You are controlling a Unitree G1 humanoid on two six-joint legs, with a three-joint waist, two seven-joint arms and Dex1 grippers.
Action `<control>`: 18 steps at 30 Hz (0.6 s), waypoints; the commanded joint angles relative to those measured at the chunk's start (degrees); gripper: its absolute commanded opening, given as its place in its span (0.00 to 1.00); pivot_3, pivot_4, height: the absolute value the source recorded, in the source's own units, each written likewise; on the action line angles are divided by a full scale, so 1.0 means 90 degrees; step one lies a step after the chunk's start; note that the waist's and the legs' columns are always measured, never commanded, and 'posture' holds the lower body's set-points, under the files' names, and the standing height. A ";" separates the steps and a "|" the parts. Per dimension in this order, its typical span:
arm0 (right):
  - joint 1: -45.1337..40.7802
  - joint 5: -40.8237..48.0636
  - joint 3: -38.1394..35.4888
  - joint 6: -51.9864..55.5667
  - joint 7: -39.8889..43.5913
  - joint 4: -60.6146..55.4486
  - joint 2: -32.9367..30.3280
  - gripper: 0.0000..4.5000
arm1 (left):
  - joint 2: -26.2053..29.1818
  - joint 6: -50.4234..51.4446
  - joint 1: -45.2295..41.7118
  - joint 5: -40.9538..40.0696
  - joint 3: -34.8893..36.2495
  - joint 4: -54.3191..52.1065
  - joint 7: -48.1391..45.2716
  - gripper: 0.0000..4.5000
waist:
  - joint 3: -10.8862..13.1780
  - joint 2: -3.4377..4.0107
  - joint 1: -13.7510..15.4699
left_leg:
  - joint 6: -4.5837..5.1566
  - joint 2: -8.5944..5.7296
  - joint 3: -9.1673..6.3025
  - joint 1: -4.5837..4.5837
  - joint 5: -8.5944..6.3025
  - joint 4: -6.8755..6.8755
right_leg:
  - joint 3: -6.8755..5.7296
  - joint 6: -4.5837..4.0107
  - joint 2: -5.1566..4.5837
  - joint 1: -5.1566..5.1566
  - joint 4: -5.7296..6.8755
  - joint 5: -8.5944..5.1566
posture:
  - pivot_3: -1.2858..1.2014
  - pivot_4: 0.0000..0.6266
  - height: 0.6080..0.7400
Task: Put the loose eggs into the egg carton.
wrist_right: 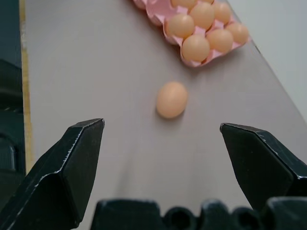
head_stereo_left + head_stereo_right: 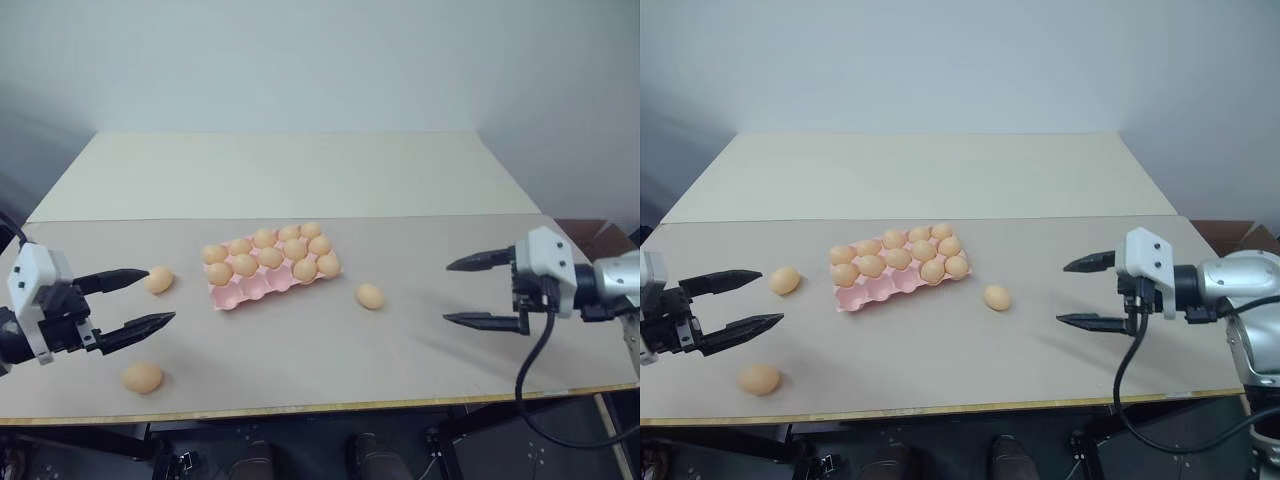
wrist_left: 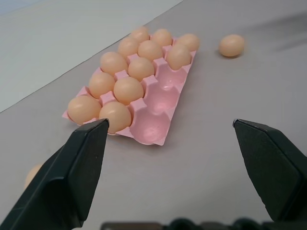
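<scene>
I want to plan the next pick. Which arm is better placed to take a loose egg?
Probably left: its open tool hangs right beside an egg near the carton. The right tool, also open, is farther from its egg.

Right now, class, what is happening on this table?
A robot is putting loose eggs into a pink egg carton. Its two back rows are filled; the front row has only two eggs. Three eggs lie on the table: two near the open left gripper, one between the carton and the open right gripper. Neither gripper holds anything.
</scene>
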 commanded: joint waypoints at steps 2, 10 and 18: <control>-0.0027 0.0172 -0.0200 -0.0148 -0.0186 -0.0120 -0.0063 0.99 | 0.0105 -0.0135 -0.0124 -0.0001 0.0057 0.0036 -0.0056 1.00 | 0.0000 0.0001 0.0016 | -0.0001 0.0000 0.0001 0.0002 0.0000 0.0000 | 0.0000 -0.0001 0.0000 -0.0001 0.0002 -0.0001 | 0.52 0.24 1.00; -0.0115 0.0186 0.0045 -0.0143 -0.0481 -0.0199 0.0048 0.99 | 0.0102 -0.0129 -0.0132 0.0009 0.0084 0.0034 -0.0099 1.00 | 0.0000 0.0001 0.0050 | -0.0002 -0.0006 0.0002 -0.0020 -0.0001 -0.0001 | -0.0002 -0.0001 -0.0008 -0.0005 -0.0013 -0.0001 | 0.52 0.24 1.00; -0.0842 -0.0589 0.1348 0.0111 -0.1693 -0.0284 0.0969 0.99 | 0.0087 -0.0108 -0.0178 -0.0006 0.0020 -0.0015 -0.0050 1.00 | 0.0000 0.0001 0.0024 | -0.0002 -0.0001 0.0002 -0.0011 -0.0001 -0.0001 | -0.0002 -0.0001 -0.0002 -0.0006 -0.0004 -0.0001 | 0.52 0.24 1.00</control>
